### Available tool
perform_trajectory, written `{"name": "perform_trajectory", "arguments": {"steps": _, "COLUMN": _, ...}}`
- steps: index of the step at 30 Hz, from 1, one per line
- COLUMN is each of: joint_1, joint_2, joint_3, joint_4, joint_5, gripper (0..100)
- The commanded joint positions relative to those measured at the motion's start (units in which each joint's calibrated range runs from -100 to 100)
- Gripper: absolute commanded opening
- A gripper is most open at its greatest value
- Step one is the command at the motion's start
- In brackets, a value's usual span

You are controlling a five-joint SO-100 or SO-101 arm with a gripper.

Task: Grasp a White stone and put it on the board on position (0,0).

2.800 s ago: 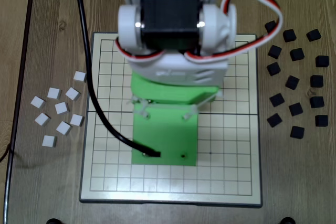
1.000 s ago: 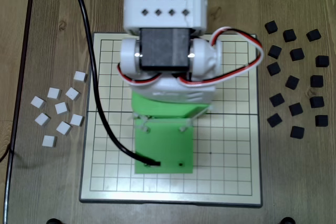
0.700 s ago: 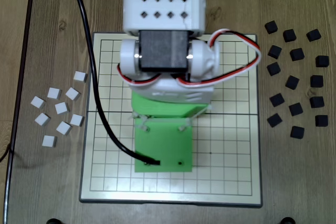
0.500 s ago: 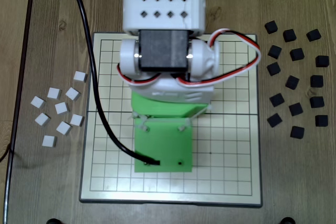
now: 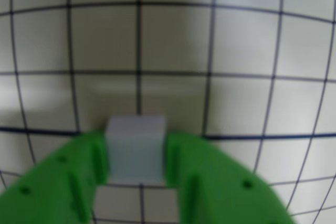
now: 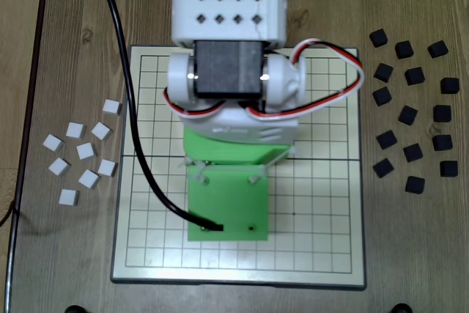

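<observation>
In the wrist view my gripper (image 5: pixel 136 153) is shut on a white stone (image 5: pixel 136 148), a pale square block pinched between the two green fingers (image 5: pixel 71 179). It hangs close over the cream board (image 5: pixel 239 77), above a grid line crossing near a thick dark line. In the fixed view the arm (image 6: pixel 227 93) and its green wrist plate (image 6: pixel 227 203) reach over the middle of the board (image 6: pixel 322 218). They hide the fingers and the held stone there.
Several loose white stones (image 6: pixel 85 152) lie on the wooden table left of the board. Several black blocks (image 6: pixel 412 111) lie to its right. A black cable (image 6: pixel 126 108) runs from the top left across the board's left side to the wrist plate.
Since 2.8 s ago the arm has sunk lower and reached slightly toward the board's near edge. Over the last second it has hardly moved.
</observation>
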Motion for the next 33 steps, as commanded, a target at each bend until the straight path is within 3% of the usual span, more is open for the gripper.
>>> {"name": "perform_trajectory", "arguments": {"steps": 1, "joint_1": -0.3, "joint_2": -3.6, "joint_3": -0.1, "joint_4": -0.9, "joint_5": -0.1, "gripper": 6}}
{"name": "perform_trajectory", "arguments": {"steps": 11, "joint_1": -0.8, "joint_2": -3.6, "joint_3": 0.8, "joint_4": -1.0, "joint_5": 0.2, "gripper": 15}}
{"name": "perform_trajectory", "arguments": {"steps": 33, "joint_1": -0.5, "joint_2": -4.9, "joint_3": 0.8, "joint_4": -0.3, "joint_5": 0.2, "gripper": 13}}
